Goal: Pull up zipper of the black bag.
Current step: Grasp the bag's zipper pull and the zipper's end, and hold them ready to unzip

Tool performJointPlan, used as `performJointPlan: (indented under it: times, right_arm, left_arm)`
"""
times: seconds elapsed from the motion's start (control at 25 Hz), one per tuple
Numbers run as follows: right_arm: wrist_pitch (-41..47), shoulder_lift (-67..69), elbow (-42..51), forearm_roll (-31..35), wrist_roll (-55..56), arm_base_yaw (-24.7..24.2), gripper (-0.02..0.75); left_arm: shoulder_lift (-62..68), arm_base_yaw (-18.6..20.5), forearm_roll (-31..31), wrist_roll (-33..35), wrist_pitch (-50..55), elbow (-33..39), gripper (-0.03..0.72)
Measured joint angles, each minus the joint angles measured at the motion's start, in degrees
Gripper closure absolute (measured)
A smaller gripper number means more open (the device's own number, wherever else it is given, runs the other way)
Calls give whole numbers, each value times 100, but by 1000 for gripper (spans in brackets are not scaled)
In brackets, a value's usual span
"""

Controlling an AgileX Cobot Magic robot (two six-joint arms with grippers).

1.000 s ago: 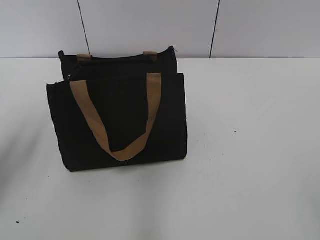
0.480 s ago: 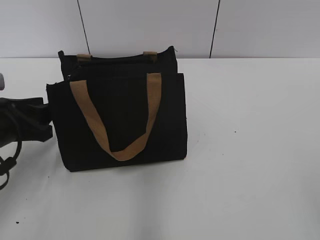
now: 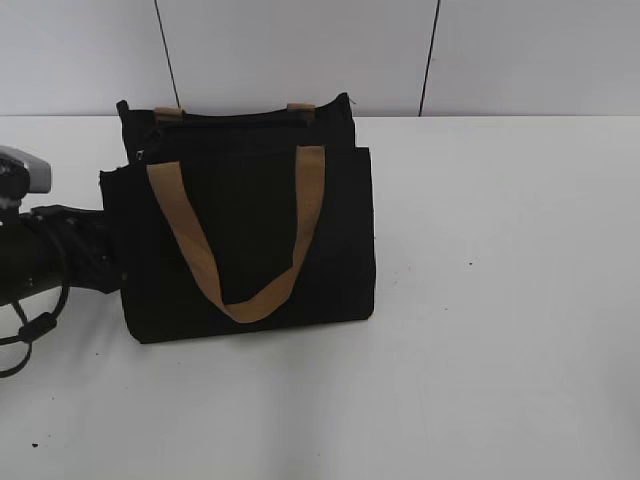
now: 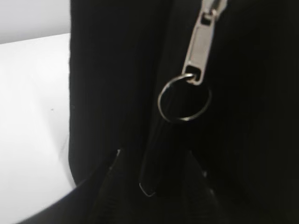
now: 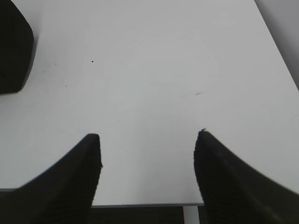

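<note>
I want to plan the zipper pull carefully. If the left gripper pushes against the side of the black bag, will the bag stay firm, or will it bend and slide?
The black bag looks like soft fabric, so its side would probably dent under a push. It stands upright alone on the smooth white table, so it may well slide or tip. The zipper pull and its ring hang loose and would likely swing.

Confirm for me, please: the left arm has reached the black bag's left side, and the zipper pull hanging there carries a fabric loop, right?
Not quite. The left gripper is at the left side of the black bag, but the zipper pull carries a thin metal ring, not a fabric loop. The left wrist view shows it up close, hanging against the black fabric.
</note>
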Motion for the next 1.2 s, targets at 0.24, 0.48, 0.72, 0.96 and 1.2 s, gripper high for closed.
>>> performJointPlan:
  times: [0.24, 0.48, 0.72, 0.96, 1.2]
  right_arm:
    - [0, 0, 0, 0, 0, 0, 255]
    - [0, 0, 0, 0, 0, 0, 255]
    - [0, 0, 0, 0, 0, 0, 255]
    - [0, 0, 0, 0, 0, 0, 255]
    - [0, 0, 0, 0, 0, 0, 255]
  left_arm:
    - [756, 11, 202, -6, -136, -464, 405]
    - [985, 11, 252, -8, -444, -712, 508]
    - [998, 11, 215, -8, -670, -735, 656]
    - [776, 11, 213, 43, -343, -589, 656]
    - [-399, 11, 330, 120, 1071, -503, 656]
